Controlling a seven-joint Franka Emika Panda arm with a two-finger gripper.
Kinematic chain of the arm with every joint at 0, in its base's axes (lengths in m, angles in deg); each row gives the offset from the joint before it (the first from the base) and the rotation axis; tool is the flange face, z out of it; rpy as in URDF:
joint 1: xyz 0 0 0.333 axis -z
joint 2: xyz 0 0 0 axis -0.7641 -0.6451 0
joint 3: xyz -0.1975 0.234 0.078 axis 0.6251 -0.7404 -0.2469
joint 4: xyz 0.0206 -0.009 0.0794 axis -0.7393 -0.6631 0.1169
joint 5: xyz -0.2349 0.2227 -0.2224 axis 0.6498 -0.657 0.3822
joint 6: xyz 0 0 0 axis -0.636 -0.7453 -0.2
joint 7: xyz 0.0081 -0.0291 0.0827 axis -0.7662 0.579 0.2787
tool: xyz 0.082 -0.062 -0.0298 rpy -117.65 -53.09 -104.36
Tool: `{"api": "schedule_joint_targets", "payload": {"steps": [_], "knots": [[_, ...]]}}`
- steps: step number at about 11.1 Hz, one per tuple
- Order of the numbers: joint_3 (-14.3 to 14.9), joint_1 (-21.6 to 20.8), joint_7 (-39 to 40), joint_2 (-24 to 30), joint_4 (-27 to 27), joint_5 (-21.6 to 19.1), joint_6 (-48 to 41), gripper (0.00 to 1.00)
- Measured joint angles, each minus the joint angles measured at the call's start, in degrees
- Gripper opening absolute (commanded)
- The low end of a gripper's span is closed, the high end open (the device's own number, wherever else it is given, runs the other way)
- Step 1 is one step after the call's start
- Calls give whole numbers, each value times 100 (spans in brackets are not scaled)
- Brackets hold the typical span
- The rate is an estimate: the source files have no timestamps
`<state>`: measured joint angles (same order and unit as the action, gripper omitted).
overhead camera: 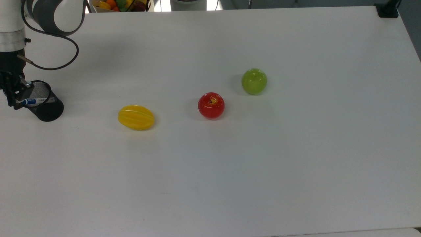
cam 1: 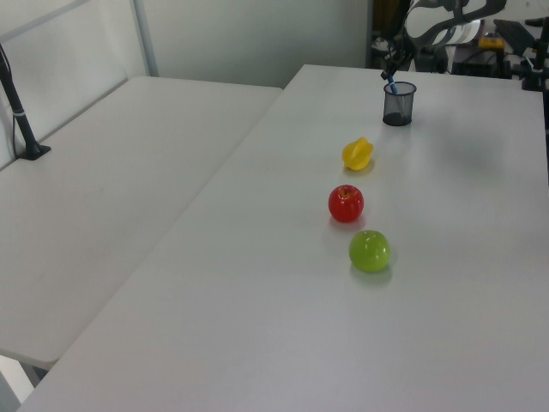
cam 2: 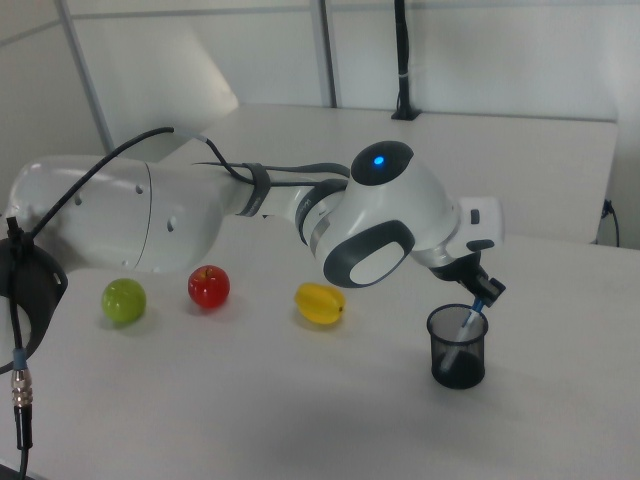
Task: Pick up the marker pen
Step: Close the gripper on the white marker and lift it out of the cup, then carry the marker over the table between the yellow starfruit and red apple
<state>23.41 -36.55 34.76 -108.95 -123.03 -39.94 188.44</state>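
The marker pen (overhead camera: 34, 101), white-barrelled with a blue cap, stands slanted in a black mesh cup (overhead camera: 48, 110) at the top view's far left. Its capped end sticks out past the rim. My gripper (overhead camera: 18, 101) hangs over the cup's left rim in the top view, its fingers closed on that blue end. In the left view the gripper (cam 1: 392, 73) is just above the cup (cam 1: 399, 105), with the marker pen (cam 1: 391, 87) between them. In the right view the gripper (cam 2: 485, 293) holds the marker pen's blue end, with the pen still standing in the cup (cam 2: 458, 350).
A yellow star fruit (overhead camera: 136, 117), a red apple (overhead camera: 211, 105) and a green apple (overhead camera: 254, 81) lie in a line across the white table (overhead camera: 263, 164). A box of fruit (overhead camera: 120, 4) sits beyond the table's far edge. A black clamp (overhead camera: 387, 9) is at the top right corner.
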Motion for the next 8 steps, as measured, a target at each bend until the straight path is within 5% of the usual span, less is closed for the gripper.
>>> {"api": "schedule_joint_targets", "payload": {"steps": [8], "knots": [[5, -139, 262, 690, 213, 0, 23, 0]]}}
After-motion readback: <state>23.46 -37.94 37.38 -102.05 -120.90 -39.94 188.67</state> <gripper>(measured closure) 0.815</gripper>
